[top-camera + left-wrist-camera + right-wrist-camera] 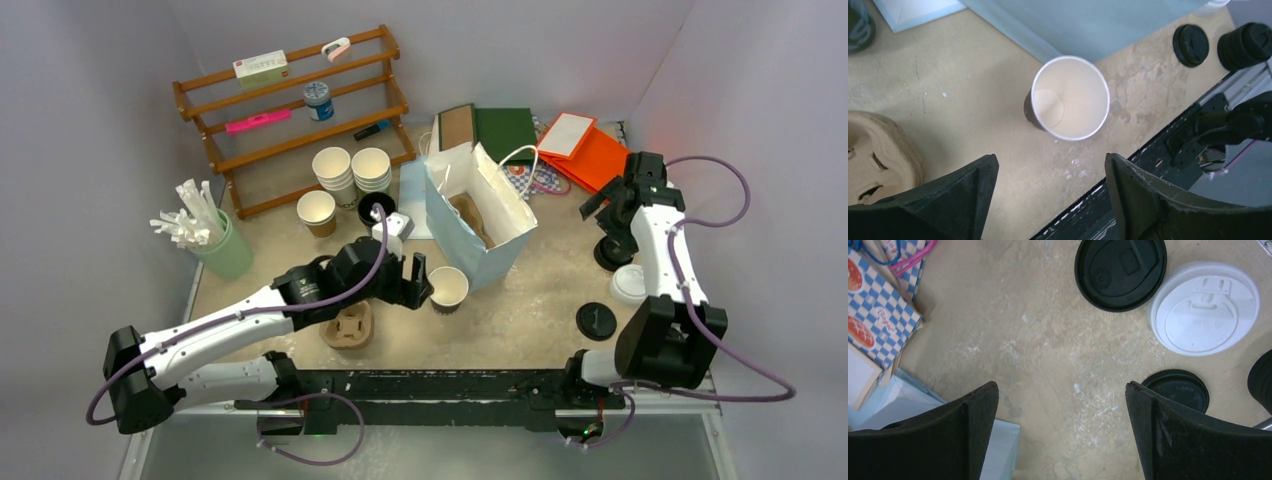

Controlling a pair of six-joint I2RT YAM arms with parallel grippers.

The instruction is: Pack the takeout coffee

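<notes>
Right now my left end effector (1050, 165) stands wide apart with nothing between the fingers. The open cup (1070, 97) sits upright on the bench (530, 300) just beyond them, untouched, its cream inside bare and with no lid on it. It stands just in front of the light-blue paper bag (445, 215), whose mouth gapes upward, which I judge is so things can be lowered straight in. A cardboard cup carrier (348, 325) lies near my left arm, on the near side.

My right end effector (1062, 390) is spread as wide as it goes and grips nothing either. It hangs over bare bench, pointing down, so its camera looks over the lids before I pick anything. Loose lids lie at the right side of the bench, well apart from the bag. From above I see mostly a round white lid, lying loose. A black lid (1120, 272) lies touching it or just beside it, I cannot tell which.

My judgement is that packing has begun: another cardboard carrier is already in the bag, and my left arm is the nearer one to the open cup.
</notes>
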